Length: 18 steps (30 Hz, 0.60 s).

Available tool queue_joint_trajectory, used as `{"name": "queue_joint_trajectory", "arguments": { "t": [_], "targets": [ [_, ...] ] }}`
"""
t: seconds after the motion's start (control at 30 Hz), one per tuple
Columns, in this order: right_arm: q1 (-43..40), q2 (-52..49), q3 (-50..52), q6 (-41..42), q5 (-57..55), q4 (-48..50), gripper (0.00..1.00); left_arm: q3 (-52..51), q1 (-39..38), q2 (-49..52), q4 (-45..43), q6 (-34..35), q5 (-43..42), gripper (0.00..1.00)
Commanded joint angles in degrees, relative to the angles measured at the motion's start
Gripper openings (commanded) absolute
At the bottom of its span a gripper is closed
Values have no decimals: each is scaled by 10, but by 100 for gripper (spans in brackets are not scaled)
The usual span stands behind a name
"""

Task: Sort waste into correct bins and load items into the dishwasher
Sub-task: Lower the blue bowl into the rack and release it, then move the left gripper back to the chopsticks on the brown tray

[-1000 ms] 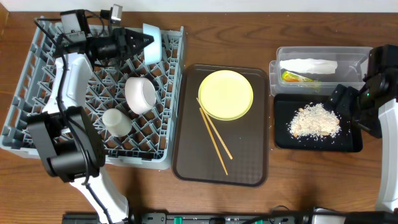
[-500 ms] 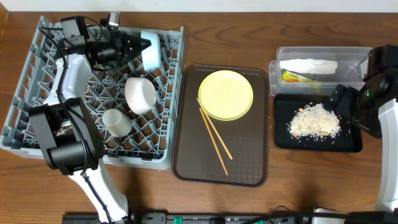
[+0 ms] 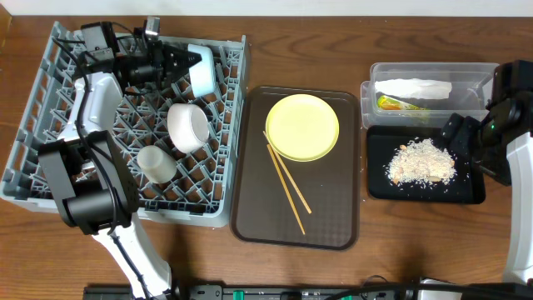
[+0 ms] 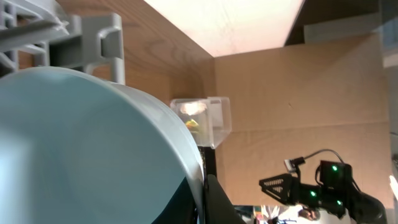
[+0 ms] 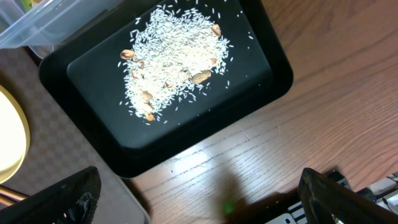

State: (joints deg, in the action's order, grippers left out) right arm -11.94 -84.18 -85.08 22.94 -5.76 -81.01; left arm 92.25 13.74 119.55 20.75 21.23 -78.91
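While tight on blue bowl point(image 3: 204, 72), left gripper point(image 3: 191, 58).

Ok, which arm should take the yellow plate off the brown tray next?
Right, probably. The right gripper hangs open and empty beside the black tray, while the left gripper is clamped on the light blue bowl in the dish rack.

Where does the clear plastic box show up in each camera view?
Overhead: clear box, upper right, just above the black tray.
Left wrist: clear box small at centre, past the light blue bowl.
Right wrist: only its corner, top left.
Landmark: black tray, overhead and right wrist.
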Motion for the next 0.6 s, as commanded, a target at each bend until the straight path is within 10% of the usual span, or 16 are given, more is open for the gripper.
{"name": "queue_joint_trajectory", "arguments": {
  "t": [0.0,0.17,0.57],
  "targets": [
    [-4,7,-10,-7,2,-3,99,-10,16,9,2,3,64,8],
    [-4,7,-10,-7,2,-5,99,-12,38,9,14,3,111,17],
    [-4,7,-10,-7,2,-5,99,-12,118,8,36,-27,111,76]
  ]
}}
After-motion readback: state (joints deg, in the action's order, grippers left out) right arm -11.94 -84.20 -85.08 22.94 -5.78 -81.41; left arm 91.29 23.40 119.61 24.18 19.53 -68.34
